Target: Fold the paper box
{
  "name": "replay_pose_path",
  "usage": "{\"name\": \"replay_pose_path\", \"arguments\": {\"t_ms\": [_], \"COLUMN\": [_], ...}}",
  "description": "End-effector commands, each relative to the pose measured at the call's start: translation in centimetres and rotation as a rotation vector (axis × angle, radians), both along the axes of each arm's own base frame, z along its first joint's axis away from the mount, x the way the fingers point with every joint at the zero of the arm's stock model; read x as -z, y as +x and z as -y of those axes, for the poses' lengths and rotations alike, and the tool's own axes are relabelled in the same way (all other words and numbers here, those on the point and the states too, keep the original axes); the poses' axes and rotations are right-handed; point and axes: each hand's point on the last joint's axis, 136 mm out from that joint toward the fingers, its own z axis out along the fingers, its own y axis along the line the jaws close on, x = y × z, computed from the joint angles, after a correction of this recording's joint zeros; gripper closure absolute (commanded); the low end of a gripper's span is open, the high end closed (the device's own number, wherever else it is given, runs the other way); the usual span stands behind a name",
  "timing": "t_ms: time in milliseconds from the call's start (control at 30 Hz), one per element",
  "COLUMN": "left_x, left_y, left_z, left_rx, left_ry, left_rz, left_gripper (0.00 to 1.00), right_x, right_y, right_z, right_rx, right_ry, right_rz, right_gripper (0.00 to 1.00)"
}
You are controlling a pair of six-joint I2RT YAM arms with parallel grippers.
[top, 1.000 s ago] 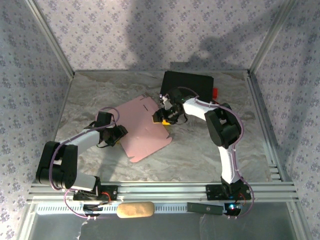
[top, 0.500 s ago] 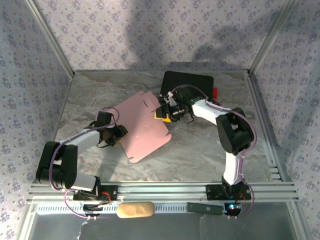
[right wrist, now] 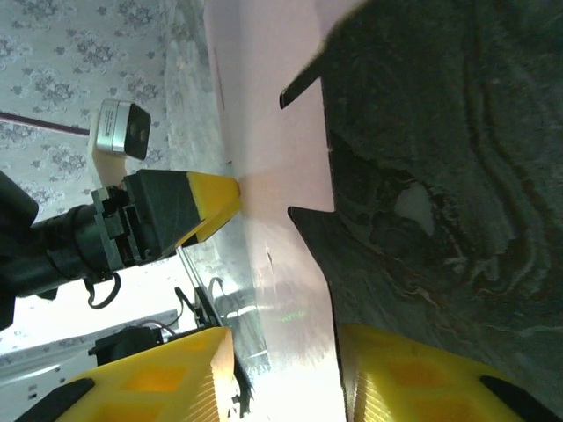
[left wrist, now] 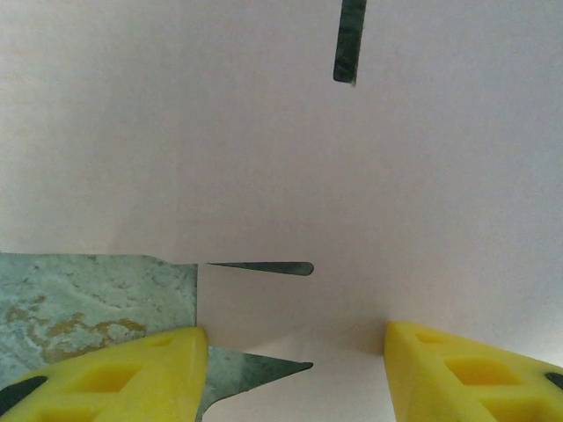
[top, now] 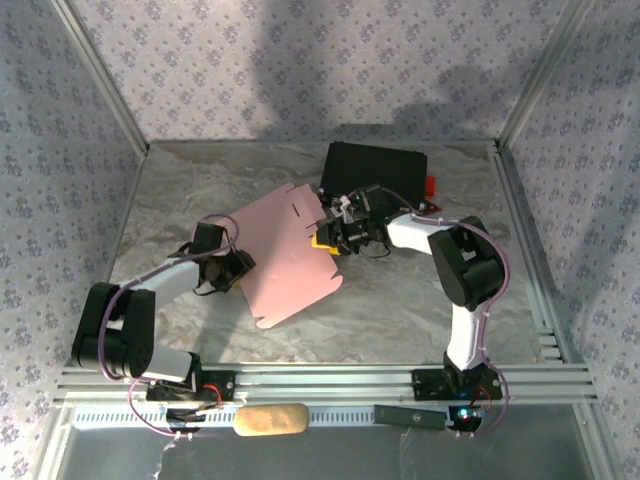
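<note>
Your paper box (top: pixel 290 255) lies flat and unfolded, pink face up, on the marbled table (top: pixel 400 310), left of centre and just in front of the black case (top: pixel 375 168) at the back.

Your left tool (top: pixel 238 272) sits at the card's left edge. From the left wrist, its two yellow fingers (left wrist: pixel 114 374) stand wide apart with nothing clamped between them. The pink sheet (left wrist: pixel 281 158) lies beyond them, cut by a dark slit (left wrist: pixel 349 40) near the top and a thinner one (left wrist: pixel 264 267) lower down, and a patch of table (left wrist: pixel 79 290) shows at the left.

Your right tool (top: pixel 328 232) is down at the card's right edge, close to the near corner of the case. In the right wrist view its yellow fingers (right wrist: pixel 422 378) are also apart. The card's notched edge (right wrist: pixel 299 264) runs into the gap between them, with one finger on the pink side and the other on the side of the dark stone. Across the sheet in that same view, a yellow fingertip (right wrist: pixel 211 198) of the left tool meets the far edge of the card.
</note>
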Motion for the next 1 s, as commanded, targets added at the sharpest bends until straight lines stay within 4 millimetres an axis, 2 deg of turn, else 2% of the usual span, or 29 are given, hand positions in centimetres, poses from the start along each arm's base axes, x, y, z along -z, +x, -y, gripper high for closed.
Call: {"name": "replay_pose_path", "arguments": {"t_ms": [0,167,233,300,400,500,567,767,967], "left_x": [0.7,-0.2,-1.8,-4.6,-9.9,-15.0,-17.0,-19.0,-21.8], "left_y": [0.3,0.3,0.3,0.3,0.3,0.5,0.5,-0.5,-2.6], "left_z": [0.4,0.4,0.2,-0.2,-0.8,-0.5,0.6,4.8,9.7], "left_rx": [0.019,0.019,0.010,-0.013,-0.054,-0.064,-0.038,0.020,-0.006], "left_ry": [0.006,0.005,0.002,0.007,-0.013,-0.065,-0.122,-0.271,-0.367], "left_rz": [0.004,0.019,0.052,0.111,0.216,0.297,0.315,0.337,0.449], "left_gripper": [0.44,0.44,0.42,0.38,0.32,0.29,0.29,0.30,0.25], "right_x": [-1.6,-1.5,-2.1,-3.2,-5.8,-8.1,-9.7,-14.7,-17.1], "right_y": [-1.0,-0.8,-0.8,-0.7,-0.7,0.2,1.3,3.0,4.4], "right_z": [-1.0,-0.5,-0.1,0.5,1.5,2.9,4.0,5.9,9.0], "right_rx": [-0.042,-0.025,-0.027,-0.017,0.001,0.085,0.178,0.384,0.692], "right_ry": [0.031,-0.033,-0.065,-0.080,-0.086,-0.045,0.012,0.144,0.239], "right_rz": [0.020,0.059,0.092,0.140,0.253,0.315,0.333,0.388,0.361], "right_gripper": [0.70,0.99,1.00,1.00,1.00,1.00,1.00,1.00,1.00]}}
